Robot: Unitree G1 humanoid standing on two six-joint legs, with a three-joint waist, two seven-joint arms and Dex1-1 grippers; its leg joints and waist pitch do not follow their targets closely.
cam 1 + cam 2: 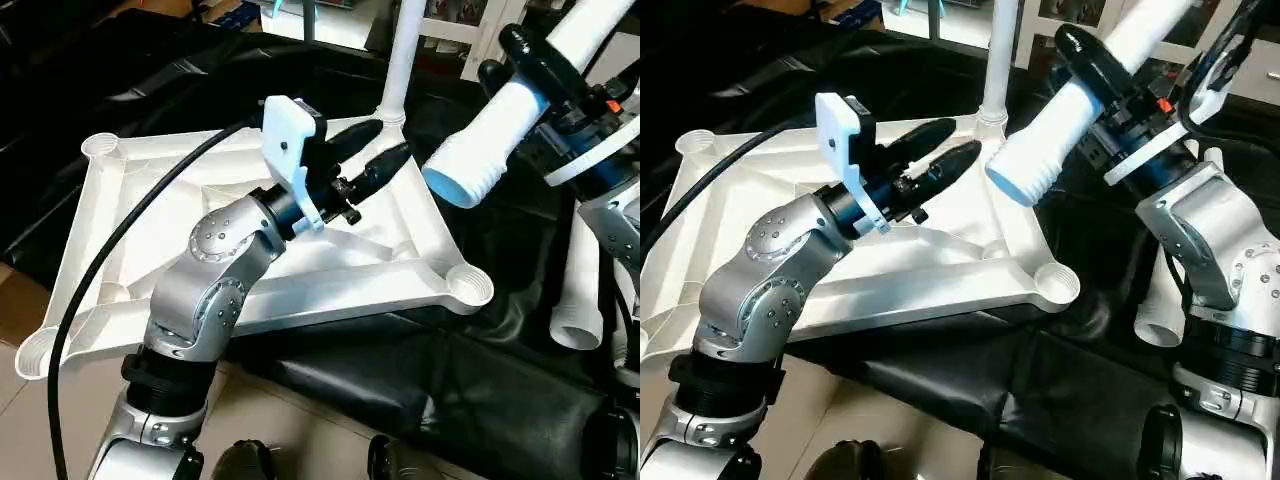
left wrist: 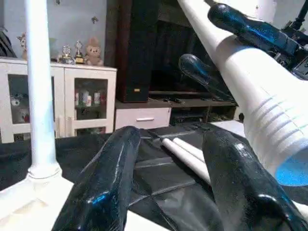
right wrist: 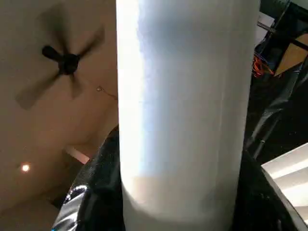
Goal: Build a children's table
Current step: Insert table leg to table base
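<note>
The children's table's white tabletop (image 1: 330,275) lies underside up on the black cloth, its X ribs showing. One white leg (image 1: 399,50) stands upright in the far right corner socket. My left gripper (image 1: 388,142) hovers open over the tabletop with nothing between its fingers, pointing toward that far corner. My right gripper (image 1: 1118,62) is shut on a second white leg (image 1: 1060,120), held tilted in the air. The leg's ribbed end (image 1: 462,175) points down and left, above the tabletop's right edge. The near right corner socket (image 1: 468,285) is bare.
Spare white legs (image 1: 577,290) lie on the black-draped work table (image 1: 420,400) to the right of the tabletop. A black cable (image 1: 110,250) loops from my left wrist over the tabletop's left side. A white cabinet (image 2: 82,101) stands in the background.
</note>
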